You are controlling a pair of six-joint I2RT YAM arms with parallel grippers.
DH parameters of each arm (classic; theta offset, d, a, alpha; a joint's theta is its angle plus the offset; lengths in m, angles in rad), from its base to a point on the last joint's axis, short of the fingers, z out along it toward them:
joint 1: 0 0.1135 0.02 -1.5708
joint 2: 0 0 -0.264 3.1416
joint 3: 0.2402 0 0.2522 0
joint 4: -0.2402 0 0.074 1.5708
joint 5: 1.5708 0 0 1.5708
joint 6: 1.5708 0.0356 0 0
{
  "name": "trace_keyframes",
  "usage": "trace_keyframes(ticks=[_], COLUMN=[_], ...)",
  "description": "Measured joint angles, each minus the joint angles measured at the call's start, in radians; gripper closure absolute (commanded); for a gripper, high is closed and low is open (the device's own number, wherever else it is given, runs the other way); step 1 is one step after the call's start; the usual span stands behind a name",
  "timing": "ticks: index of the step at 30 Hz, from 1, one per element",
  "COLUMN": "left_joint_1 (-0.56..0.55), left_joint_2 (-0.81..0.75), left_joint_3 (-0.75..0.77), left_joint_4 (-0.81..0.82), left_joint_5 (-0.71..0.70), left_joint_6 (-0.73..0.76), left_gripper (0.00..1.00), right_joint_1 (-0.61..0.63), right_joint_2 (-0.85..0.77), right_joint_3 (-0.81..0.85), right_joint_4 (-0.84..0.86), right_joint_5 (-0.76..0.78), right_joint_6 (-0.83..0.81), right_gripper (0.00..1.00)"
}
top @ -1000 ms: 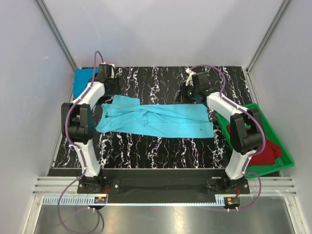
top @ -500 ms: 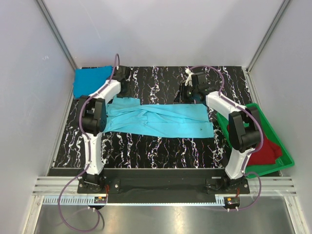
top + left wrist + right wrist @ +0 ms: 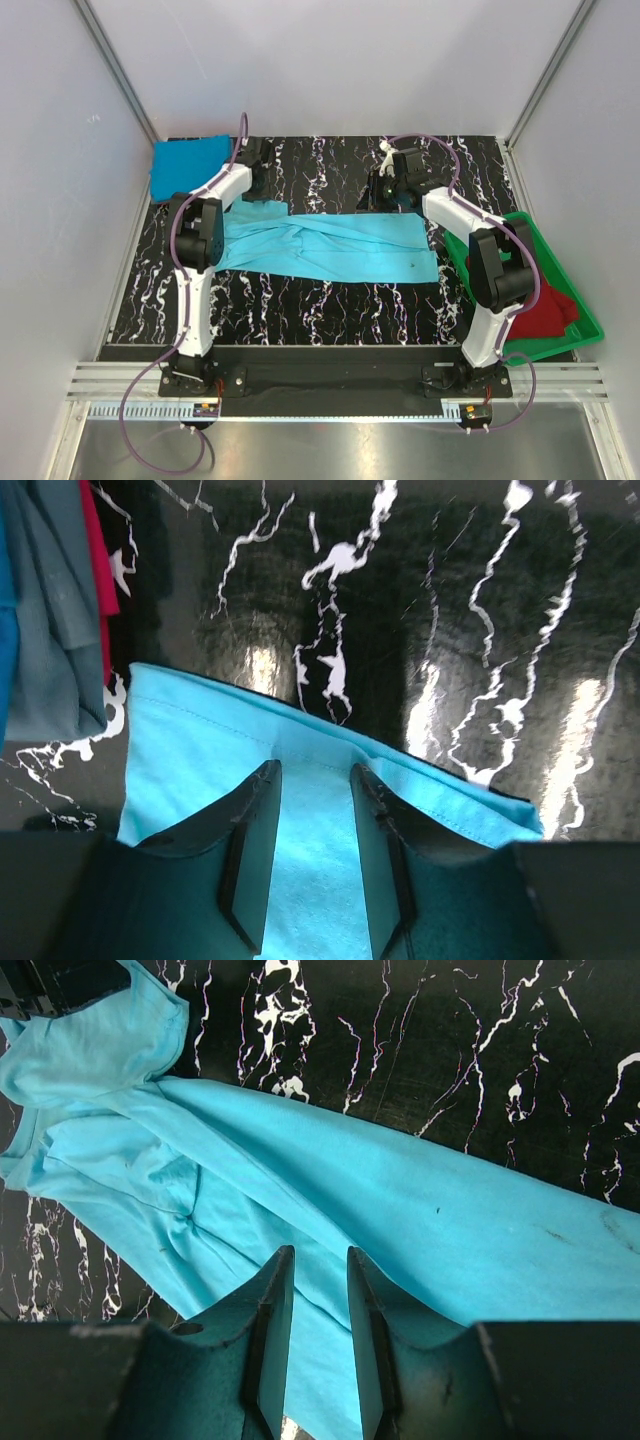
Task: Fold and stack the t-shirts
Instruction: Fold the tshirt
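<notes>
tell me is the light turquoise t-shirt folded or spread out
Spread out, not neatly folded: the light turquoise t-shirt lies as a long rumpled band across the table, creases bunched near its middle.

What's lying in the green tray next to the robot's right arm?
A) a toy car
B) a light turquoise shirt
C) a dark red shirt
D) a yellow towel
C: a dark red shirt lies bunched in the green tray, while the light turquoise shirt is spread out on the table outside it.
</notes>
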Motion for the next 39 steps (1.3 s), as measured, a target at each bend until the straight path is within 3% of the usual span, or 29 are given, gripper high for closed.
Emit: trace_keyframes(ticks=[5,24,39], left_joint_1=[-0.007,-0.024,-0.027], left_joint_2=[0.000,0.000,0.000], left_joint_3=[0.005,0.015,0.015], left_joint_4=[0.003,0.002,0.002], left_joint_5=[-0.008,-0.044,-0.039], left_joint_6=[-0.001,-0.004,-0.005], left_gripper=[0.69,0.58,0.61], right_joint_1=[0.000,0.000,0.000], right_joint_2=[0.001,0.034,0.034], right_joint_3=[0.000,0.001,0.002], right_joint_4=[0.000,0.000,0.000], right_joint_5=[0.000,0.000,0.000], right_joint_6=[-0.003,-0.006,-0.006], right_gripper=[0.65,0.65,0.65])
